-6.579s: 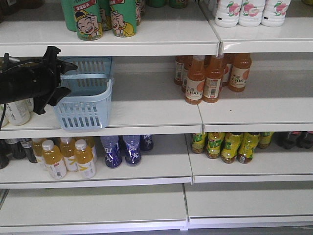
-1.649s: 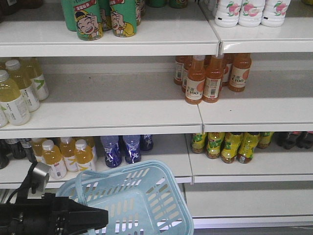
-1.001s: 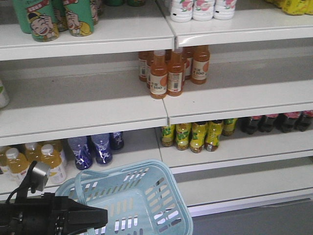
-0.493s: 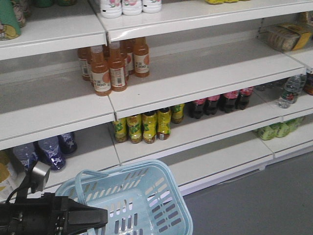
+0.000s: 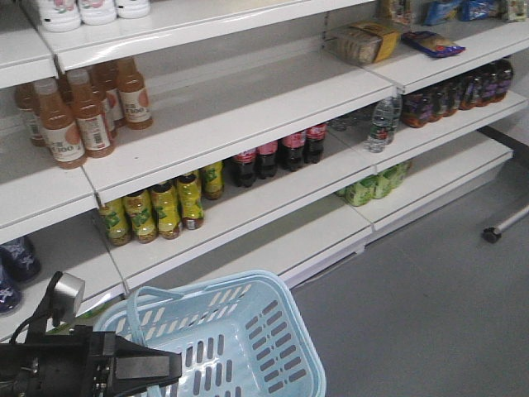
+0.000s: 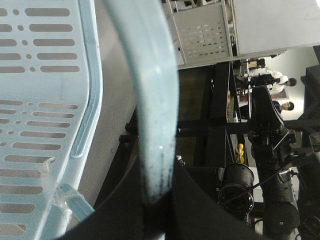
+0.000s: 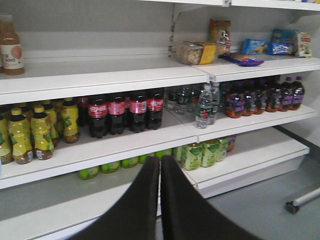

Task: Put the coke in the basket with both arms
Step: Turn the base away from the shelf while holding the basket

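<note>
The light blue basket (image 5: pixel 248 339) hangs low in front of the shelves, tilted, with nothing seen inside it. My left gripper (image 5: pixel 169 365) is shut on one loop handle of the basket (image 6: pixel 150 100); the handle runs down between the black fingers (image 6: pixel 200 210) of the left gripper (image 6: pixel 157 202). My right gripper (image 7: pixel 160 164) is shut with nothing between its fingers and faces the shelves. It does not show in the front view. The coke is in view; dark cola bottles (image 7: pixel 125 112) with red labels stand on the middle shelf.
White shelves (image 5: pixel 248 107) carry orange drink bottles (image 5: pixel 78 116), yellow-green bottles (image 5: pixel 153 211), dark cola bottles (image 5: pixel 281 153), water bottles (image 5: pixel 380 124) and snack packs (image 7: pixel 200 50). Grey floor (image 5: pixel 430 314) lies to the right, with a wheeled leg (image 5: pixel 493 235) on it.
The view has swung right along the shelves, bringing cola bottles, water and snacks into sight. The basket, once on a shelf, stays held low in my left gripper.
</note>
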`<state>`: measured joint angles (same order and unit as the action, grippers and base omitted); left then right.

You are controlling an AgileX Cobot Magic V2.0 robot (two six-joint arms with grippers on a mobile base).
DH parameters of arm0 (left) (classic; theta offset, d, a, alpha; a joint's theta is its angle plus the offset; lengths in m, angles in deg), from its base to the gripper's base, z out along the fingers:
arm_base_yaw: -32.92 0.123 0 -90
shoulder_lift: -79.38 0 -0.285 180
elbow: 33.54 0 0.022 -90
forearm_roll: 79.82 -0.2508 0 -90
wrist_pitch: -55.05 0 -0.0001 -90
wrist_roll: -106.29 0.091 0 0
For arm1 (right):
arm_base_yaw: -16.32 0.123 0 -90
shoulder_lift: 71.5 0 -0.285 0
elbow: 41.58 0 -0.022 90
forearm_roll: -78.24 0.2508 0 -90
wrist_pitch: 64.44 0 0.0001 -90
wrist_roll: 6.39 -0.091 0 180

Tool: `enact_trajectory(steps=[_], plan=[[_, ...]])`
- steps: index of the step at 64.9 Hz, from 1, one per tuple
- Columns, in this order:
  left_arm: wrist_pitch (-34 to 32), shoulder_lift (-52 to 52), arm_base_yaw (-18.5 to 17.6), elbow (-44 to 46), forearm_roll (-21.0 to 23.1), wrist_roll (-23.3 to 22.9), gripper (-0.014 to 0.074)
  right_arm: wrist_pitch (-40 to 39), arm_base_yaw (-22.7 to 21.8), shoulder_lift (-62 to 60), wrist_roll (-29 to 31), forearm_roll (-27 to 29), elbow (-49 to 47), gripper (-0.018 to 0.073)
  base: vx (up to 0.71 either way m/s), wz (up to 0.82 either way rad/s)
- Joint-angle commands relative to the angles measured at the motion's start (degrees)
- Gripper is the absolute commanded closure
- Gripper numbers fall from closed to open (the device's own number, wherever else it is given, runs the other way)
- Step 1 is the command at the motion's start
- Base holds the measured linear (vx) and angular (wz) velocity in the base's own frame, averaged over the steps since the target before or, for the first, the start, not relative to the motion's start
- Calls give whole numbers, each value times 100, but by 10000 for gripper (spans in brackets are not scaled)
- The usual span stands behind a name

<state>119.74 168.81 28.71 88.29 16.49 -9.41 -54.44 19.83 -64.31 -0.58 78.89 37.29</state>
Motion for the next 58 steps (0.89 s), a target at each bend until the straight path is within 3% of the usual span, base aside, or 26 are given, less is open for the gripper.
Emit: enact_trajectory(steps=[1, 58], plan=[[499, -151, -25, 82, 587, 73, 604, -415, -2, -74, 27, -14, 40, 561, -8, -46], [499, -151, -25, 82, 587, 73, 603, -415, -2, -74, 27, -14, 40, 561, -8, -41]])
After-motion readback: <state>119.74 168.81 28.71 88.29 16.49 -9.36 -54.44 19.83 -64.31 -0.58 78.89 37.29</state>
